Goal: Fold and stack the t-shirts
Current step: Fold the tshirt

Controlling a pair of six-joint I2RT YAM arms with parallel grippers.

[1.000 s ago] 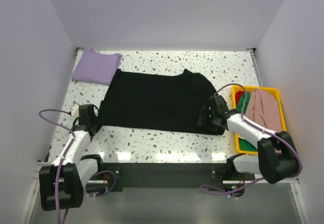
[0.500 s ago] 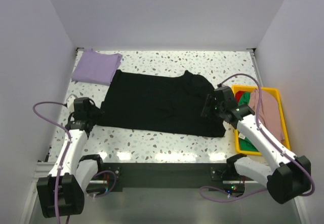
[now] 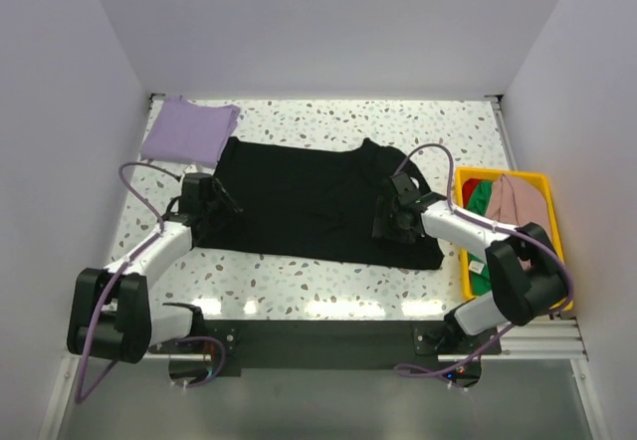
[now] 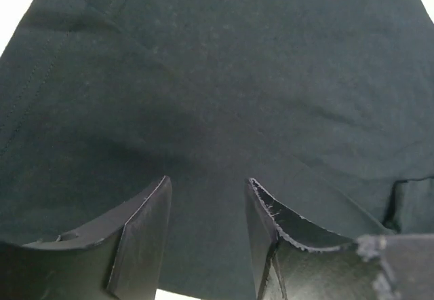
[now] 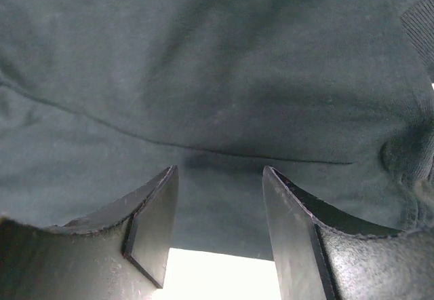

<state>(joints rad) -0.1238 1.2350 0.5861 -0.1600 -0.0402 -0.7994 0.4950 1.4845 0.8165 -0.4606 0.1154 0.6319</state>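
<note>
A black t-shirt (image 3: 309, 201) lies spread flat across the middle of the table. A folded pale lavender t-shirt (image 3: 189, 129) rests at the back left corner. My left gripper (image 3: 221, 209) hovers at the black shirt's left edge, open, with mostly black cloth (image 4: 224, 96) showing between and beyond its fingers (image 4: 146, 225). My right gripper (image 3: 383, 225) is over the shirt's right part near its front hem. It is open too (image 5: 220, 178), with the black cloth (image 5: 203, 62) ahead and bright table between the fingers. Neither gripper holds anything.
A yellow bin (image 3: 503, 172) stands at the right edge with a dusty pink shirt (image 3: 523, 211) draped over green (image 3: 481, 201) and red cloth. Speckled table (image 3: 299, 281) shows in front of the black shirt. White walls close in on three sides.
My left gripper has opened and moved from the table's left edge in to the black shirt's left edge. The right gripper has shifted left over the shirt, staying open.
</note>
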